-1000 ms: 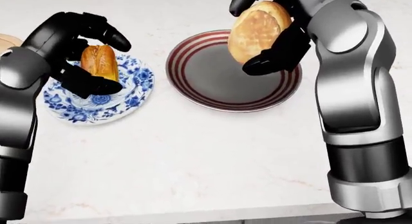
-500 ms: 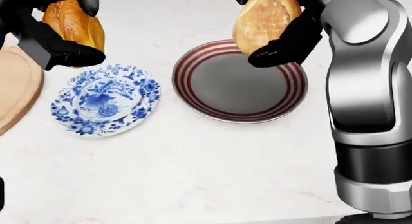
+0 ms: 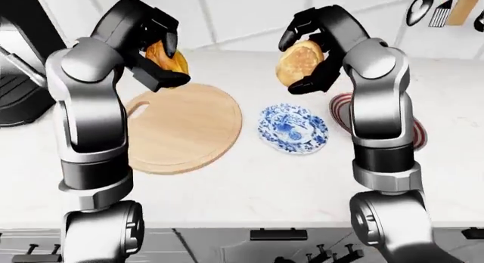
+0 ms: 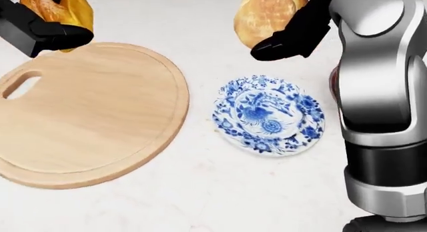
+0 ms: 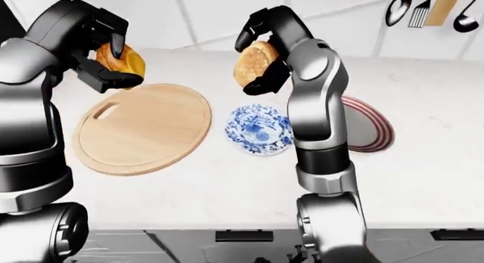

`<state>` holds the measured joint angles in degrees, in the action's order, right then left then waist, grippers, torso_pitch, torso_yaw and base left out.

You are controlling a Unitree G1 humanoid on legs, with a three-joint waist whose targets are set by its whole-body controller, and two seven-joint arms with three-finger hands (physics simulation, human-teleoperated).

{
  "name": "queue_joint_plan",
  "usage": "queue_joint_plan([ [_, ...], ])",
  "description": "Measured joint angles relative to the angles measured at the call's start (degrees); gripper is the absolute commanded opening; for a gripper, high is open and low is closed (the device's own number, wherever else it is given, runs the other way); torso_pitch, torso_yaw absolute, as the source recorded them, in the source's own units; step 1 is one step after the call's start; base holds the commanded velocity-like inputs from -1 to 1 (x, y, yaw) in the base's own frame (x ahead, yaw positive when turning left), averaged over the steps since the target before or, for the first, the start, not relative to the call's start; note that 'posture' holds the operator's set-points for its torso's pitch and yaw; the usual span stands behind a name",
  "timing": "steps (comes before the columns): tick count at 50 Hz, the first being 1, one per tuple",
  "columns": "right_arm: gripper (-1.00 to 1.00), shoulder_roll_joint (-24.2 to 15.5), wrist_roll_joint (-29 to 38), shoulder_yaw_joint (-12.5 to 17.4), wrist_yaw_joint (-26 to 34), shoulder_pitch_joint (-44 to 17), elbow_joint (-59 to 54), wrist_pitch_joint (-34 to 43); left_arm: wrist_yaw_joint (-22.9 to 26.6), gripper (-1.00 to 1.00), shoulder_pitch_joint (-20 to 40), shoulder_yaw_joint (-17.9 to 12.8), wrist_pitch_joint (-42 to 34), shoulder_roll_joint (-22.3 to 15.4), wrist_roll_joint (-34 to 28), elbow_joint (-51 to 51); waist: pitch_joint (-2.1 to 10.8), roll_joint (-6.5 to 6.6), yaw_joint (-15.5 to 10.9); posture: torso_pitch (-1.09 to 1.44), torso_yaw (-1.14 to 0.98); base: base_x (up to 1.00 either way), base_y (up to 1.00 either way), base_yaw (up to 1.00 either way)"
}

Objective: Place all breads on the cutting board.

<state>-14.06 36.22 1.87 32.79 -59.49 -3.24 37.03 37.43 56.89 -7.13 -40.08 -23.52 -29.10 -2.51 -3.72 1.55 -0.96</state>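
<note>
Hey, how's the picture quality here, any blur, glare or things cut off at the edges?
Head view: sharp, with flat, even light and no glare; both breads are cropped by the top edge, the roll at left, the bun at right. Left-eye view: sharp too, soft highlights on the right arm, faint shadow under the board.

cutting board [image 4: 93, 117] left | patterned plate [image 4: 270, 117] just right of it | striped plate [image 5: 367, 130] far right, in right-eye view

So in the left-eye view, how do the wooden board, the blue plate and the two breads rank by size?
1. cutting board
2. blue plate
3. round bread in the right hand
4. bread in the left hand, though fingers hide part of it, so the last two are unsure.
</note>
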Motion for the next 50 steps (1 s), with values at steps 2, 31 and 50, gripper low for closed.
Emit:
queue_joint_plan([
  [2, -1.00, -0.2, -0.2, 0.4, -0.2, -0.4, -0.3, 0.2, 0.3, -1.00, -0.1, 0.6, -0.1, 0.2, 0.1, 0.6, 0.00, 0.17, 0.0, 0.00, 0.00, 0.00, 0.00, 0.00],
  [31, -1.00, -0.3, 0.1, 0.4, 0.2, 1.3, -0.9, 1.3, 1.7, -1.00, -0.1, 1.3, -0.4, 0.6, -0.3, 0.8, -0.52, -1.06, -1.1, 0.00, 0.00, -0.20, 0.35, 0.00],
  [50, -1.00, -1.1, 1.4, 2.4, -0.4, 1.8, 0.4, 1.3, 1.9, -1.00, 1.4, 3.5, 2.3, 1.9, 1.8, 0.5, -0.46, 2.40, 3.0, 0.00, 0.00, 0.01, 0.32, 0.26],
])
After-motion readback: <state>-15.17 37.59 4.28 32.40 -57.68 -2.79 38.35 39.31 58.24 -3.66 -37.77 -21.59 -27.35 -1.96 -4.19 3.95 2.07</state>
